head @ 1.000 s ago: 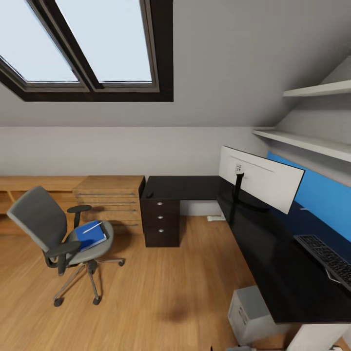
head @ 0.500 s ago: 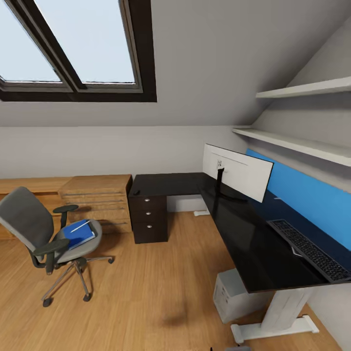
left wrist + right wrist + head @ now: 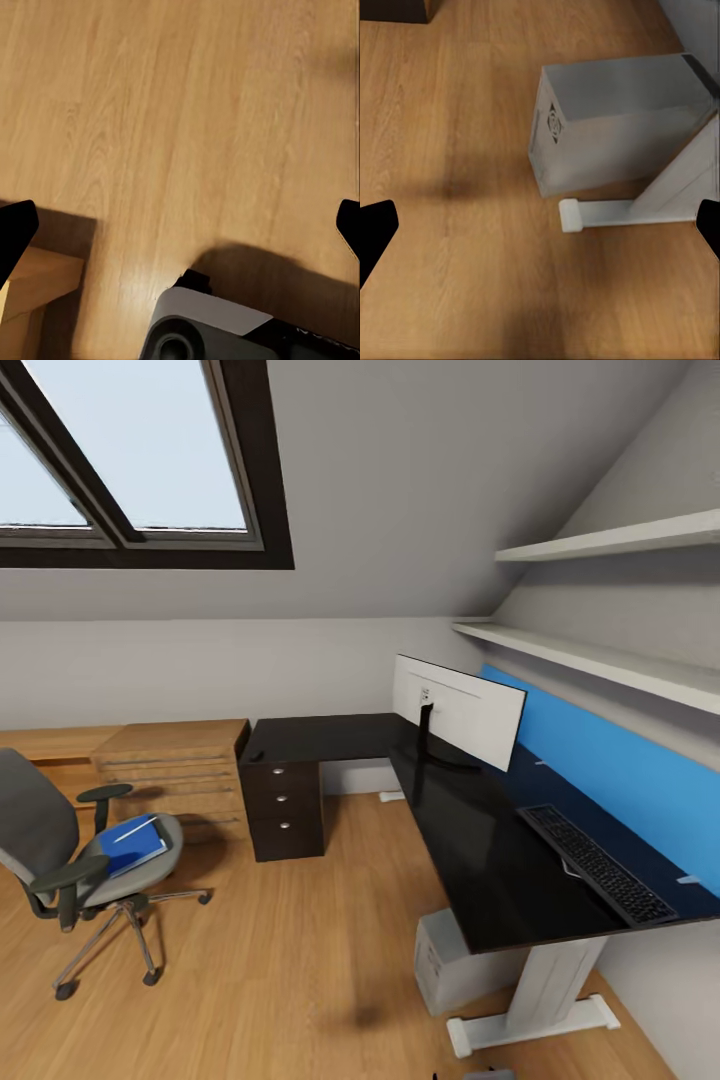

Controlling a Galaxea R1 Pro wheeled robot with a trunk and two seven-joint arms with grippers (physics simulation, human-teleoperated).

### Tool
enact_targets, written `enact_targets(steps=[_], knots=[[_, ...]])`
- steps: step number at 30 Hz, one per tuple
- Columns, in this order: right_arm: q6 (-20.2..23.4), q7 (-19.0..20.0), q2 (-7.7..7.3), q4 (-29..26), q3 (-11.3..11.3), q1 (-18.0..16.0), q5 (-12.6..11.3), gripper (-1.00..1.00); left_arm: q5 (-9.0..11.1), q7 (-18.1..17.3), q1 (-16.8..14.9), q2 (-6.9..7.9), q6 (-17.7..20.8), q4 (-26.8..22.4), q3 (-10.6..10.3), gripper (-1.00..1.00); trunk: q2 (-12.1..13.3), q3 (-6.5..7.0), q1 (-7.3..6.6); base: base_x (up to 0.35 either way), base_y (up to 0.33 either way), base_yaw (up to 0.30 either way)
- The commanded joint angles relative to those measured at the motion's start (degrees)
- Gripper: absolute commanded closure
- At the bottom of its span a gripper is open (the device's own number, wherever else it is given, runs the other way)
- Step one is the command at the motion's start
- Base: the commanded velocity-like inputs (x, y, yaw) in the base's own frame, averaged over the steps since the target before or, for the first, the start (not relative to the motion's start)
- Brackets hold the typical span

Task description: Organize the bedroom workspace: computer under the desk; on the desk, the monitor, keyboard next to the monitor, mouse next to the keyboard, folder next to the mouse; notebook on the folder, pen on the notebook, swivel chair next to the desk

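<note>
An attic room set up as a home office: a sloped ceiling with a skylight (image 3: 130, 455), wood floor (image 3: 300, 950), an L-shaped desk (image 3: 470, 840) at right carrying a monitor (image 3: 458, 710), wall shelves (image 3: 600, 600) above, a swivel chair (image 3: 70, 850) at left.

No readable text anywhere. Keyboard (image 3: 595, 863) key lettering too small to make out. Computer (image 3: 615, 120) side has a small dark round emblem, no legible letters. Monitor (image 3: 458, 710) back has a small mark at the stand mount, unreadable.
</note>
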Motion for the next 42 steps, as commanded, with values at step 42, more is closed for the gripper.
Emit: enact_targets(steps=[42], knots=[[-0.95, -0.09, -0.05, -0.47, 0.55, -0.07, -0.01, -1.0, 0.74, 0.26, -0.05, -0.07, -0.33, 0.26, -2.07, -1.0, -0.09, -0.33, 0.03, 0.0, -0.342, 0.054]])
